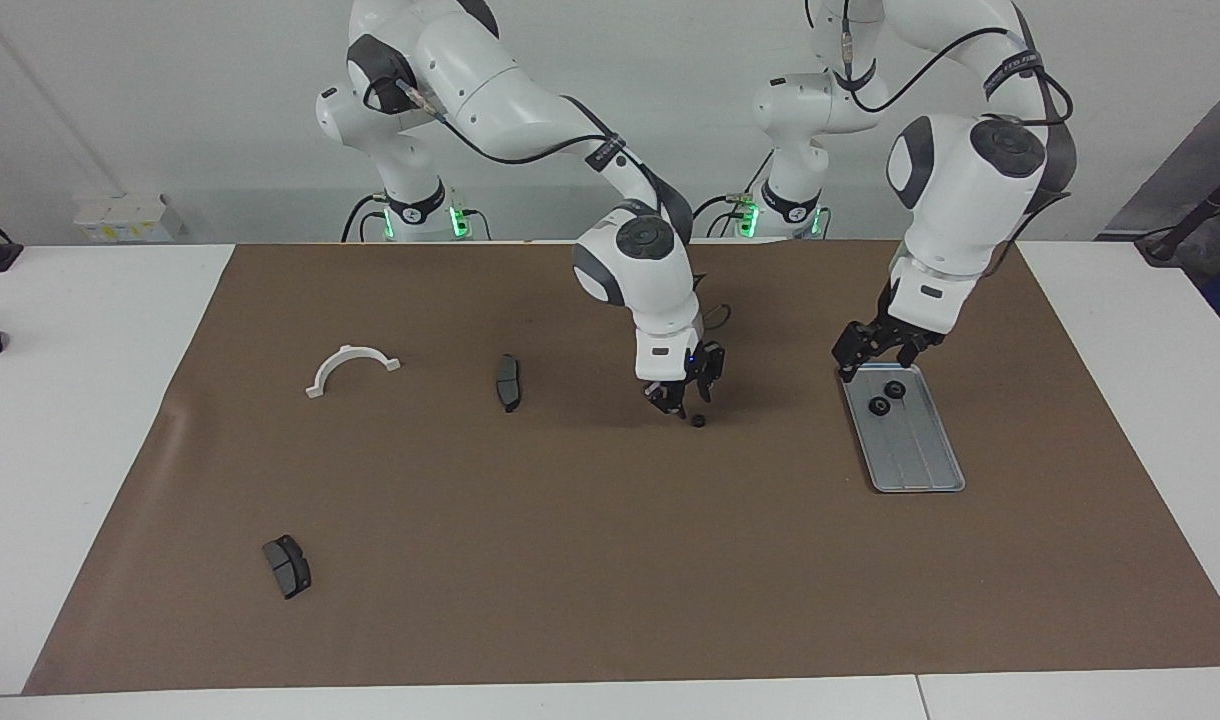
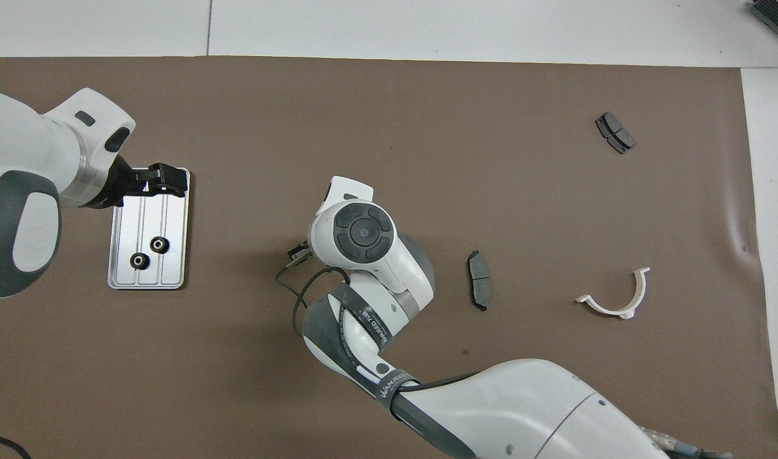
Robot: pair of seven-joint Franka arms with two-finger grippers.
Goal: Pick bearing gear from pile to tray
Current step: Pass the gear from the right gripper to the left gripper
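A small black bearing gear point(image 1: 698, 421) lies on the brown mat at mid-table, just beside the tips of my right gripper point(image 1: 682, 402). That gripper hangs low over it, open and holding nothing. In the overhead view the right arm's wrist hides both. The silver tray point(image 1: 915, 455) point(image 2: 148, 268) sits toward the left arm's end with two black gears point(image 1: 895, 389) point(image 1: 878, 405) point(image 2: 159, 244) point(image 2: 138, 260) in it. My left gripper point(image 1: 875, 352) point(image 2: 166, 180) hangs open and empty above the tray.
The pile's other parts lie scattered toward the right arm's end. One brake pad point(image 1: 508, 382) point(image 2: 479, 288) lies beside the right arm. A white half-ring bracket point(image 1: 350, 365) point(image 2: 615, 299) is past it. Another pad point(image 1: 287, 566) point(image 2: 615, 132) lies farthest from the robots.
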